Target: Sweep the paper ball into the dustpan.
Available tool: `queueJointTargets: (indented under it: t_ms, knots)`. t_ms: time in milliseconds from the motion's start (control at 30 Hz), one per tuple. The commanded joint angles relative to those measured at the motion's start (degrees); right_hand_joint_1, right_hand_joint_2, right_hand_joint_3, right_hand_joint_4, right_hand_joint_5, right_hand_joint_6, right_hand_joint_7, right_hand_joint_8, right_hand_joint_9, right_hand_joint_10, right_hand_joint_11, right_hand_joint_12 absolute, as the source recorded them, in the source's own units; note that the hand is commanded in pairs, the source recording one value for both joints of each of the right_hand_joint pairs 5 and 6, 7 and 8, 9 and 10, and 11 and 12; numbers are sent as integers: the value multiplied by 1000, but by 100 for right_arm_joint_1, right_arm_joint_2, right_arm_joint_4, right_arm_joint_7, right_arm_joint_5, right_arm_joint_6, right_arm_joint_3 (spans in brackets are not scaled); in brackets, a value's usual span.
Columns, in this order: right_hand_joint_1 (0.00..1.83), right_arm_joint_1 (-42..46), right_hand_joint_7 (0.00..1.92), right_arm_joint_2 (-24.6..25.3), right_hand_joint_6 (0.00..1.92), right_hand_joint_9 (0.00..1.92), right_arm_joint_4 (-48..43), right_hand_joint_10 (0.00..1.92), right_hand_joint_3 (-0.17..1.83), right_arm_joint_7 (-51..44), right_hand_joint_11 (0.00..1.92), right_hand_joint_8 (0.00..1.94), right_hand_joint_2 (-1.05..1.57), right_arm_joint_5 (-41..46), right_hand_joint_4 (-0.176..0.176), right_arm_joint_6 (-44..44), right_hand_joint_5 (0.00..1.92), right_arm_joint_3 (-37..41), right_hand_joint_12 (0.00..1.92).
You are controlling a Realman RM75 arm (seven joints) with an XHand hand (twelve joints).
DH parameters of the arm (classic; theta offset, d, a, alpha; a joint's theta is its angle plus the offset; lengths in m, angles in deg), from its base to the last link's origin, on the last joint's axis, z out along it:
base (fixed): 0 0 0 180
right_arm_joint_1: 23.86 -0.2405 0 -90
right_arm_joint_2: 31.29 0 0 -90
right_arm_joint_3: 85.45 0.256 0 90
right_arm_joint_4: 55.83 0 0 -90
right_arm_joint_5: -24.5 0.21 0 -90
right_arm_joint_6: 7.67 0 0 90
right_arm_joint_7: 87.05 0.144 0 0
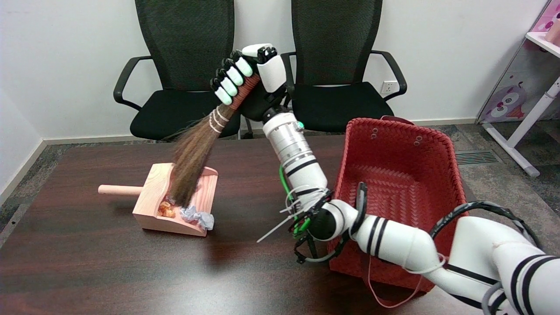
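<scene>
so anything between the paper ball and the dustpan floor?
Nothing visible blocks it. The paper ball already sits at the dustpan's open front lip, beside orange scraps. The broom, held by the right hand, has its bristle tips down inside the pan just behind the ball.

Items we could not fully see: broom (194,151) handle, covered by the right hand (247,74); dustpan (175,205) floor, partly behind bristles; red basket (402,175) near wall, behind the arm; orange scraps (166,210), too small to identify.
</scene>
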Motion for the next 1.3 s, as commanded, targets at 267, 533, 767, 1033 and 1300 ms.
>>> queueJointTargets:
  t_ms: [267, 533, 767, 1033, 1300]
  knots:
    - [729, 1577, 1920, -1193, 1920, 1920, 2857, 1920, 1833, -5998, 1920, 1920, 1379, 1103, 3, 224, 1920, 546, 1920]
    - [736, 1958, 1920, -1211, 1920, 1920, 3164, 1920, 1833, -5998, 1920, 1920, 1476, 1101, 11, 443, 1920, 520, 1920]
    - [747, 2379, 1920, -1210, 1920, 1920, 3561, 1920, 1833, -6007, 1920, 1920, 1571, 744, 19, 1223, 1920, 974, 1920]
    - [798, 2196, 1920, -1150, 1920, 1920, 3517, 1920, 1833, -6016, 1920, 1920, 1571, 411, 50, 2112, 1920, 1312, 1920]
    - [819, 2134, 1920, -1149, 1920, 1920, 4005, 1920, 1833, -6016, 1920, 1920, 1571, -291, 46, 3623, 1920, 2376, 1920]
